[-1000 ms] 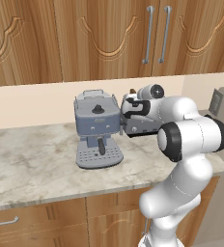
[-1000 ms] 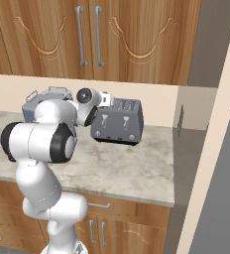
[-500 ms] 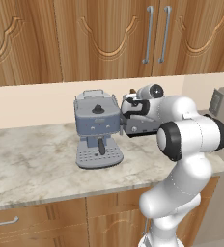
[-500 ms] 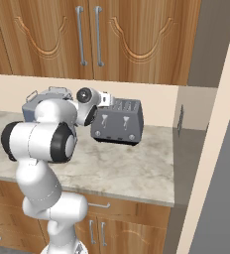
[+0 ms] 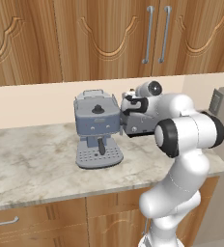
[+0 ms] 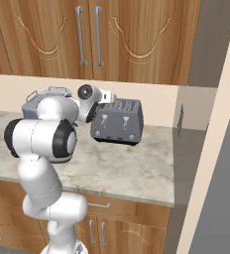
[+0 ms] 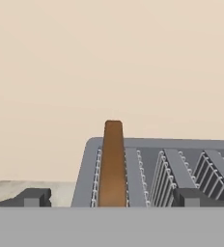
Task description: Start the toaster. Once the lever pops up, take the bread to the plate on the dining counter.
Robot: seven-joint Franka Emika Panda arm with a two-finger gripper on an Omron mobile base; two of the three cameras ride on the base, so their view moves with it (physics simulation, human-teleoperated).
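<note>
Bread [image 7: 113, 164] stands upright in the toaster [image 6: 118, 121] slot directly ahead of the gripper [image 7: 109, 198], whose fingers are spread apart.

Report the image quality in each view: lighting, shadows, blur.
Left base view: even, flat lighting, sharp; the arm hides most of the toaster. Right base view: soft shadow under the toaster, no glare. Hand view: sharp close up, the bread standing in a slot, evenly lit against the plain wall.
</note>
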